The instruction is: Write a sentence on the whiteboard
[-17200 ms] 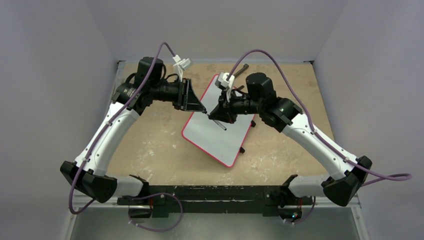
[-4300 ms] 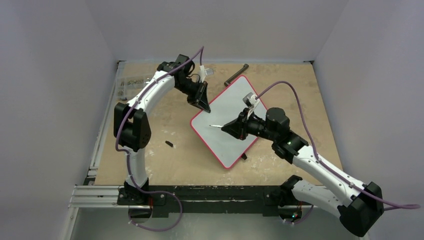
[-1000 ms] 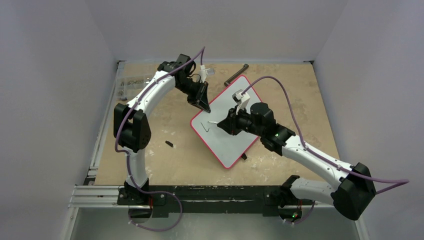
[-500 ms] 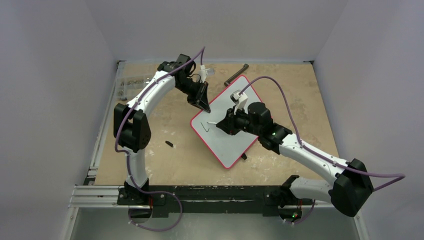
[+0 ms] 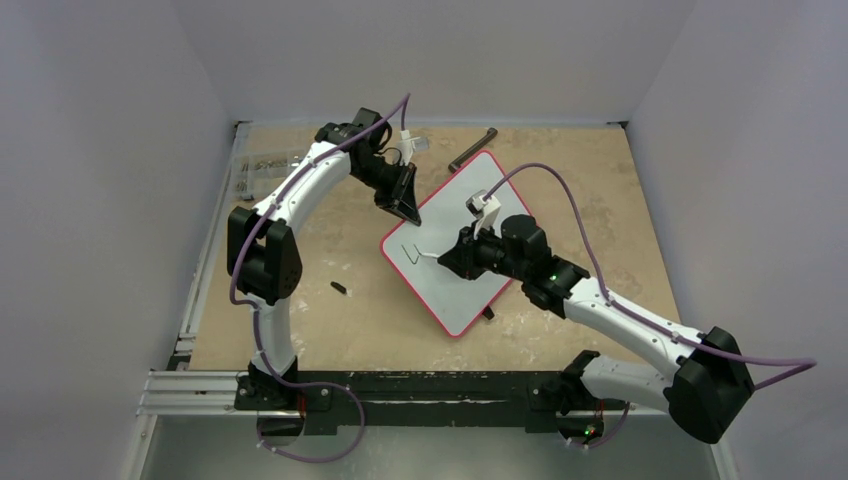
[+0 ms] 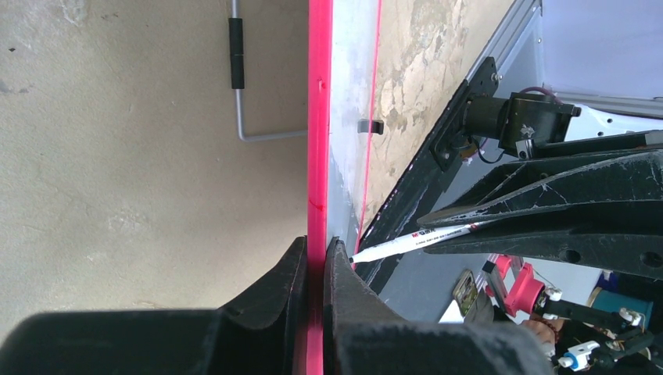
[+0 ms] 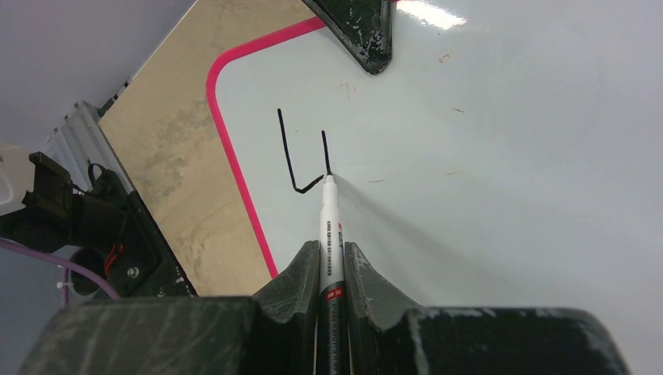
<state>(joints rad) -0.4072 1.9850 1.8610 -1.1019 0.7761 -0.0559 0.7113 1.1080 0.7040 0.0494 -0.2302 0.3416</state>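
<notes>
One whiteboard (image 5: 462, 292), rim clamped by left tool (image 6: 315, 247), one marker (image 7: 327, 215) held by right tool (image 7: 331, 250), tip on whiteboard.

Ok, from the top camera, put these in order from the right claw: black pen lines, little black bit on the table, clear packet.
From the right claw holding the white marker:
1. Thin black marker lines, on the pink-rimmed whiteboard, just left of the claw.
2. Small black bit, on the brown tabletop, left of the board.
3. Clear packet of small parts, far-left corner.
</notes>
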